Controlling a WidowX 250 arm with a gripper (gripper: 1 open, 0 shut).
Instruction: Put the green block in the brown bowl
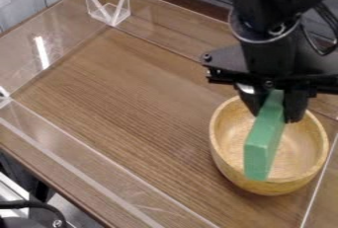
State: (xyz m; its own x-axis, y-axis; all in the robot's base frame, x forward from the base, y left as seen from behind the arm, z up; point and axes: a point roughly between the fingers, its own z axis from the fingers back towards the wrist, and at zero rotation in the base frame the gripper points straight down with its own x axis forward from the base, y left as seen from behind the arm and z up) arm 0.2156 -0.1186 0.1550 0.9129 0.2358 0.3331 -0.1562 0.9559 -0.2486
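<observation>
The green block (264, 135) is held roughly level, pointing toward the camera, its far end pinched in my gripper (275, 96), which is shut on it. Its near end is above the brown bowl (224, 163), a round light wooden bowl at the right front of the table. My black arm rises from the gripper toward the top right of the view.
A clear plastic wall (53, 133) rings the wooden tabletop (119, 84). A small clear stand (109, 7) sits at the far left corner. The bowl lies close to the table's right edge.
</observation>
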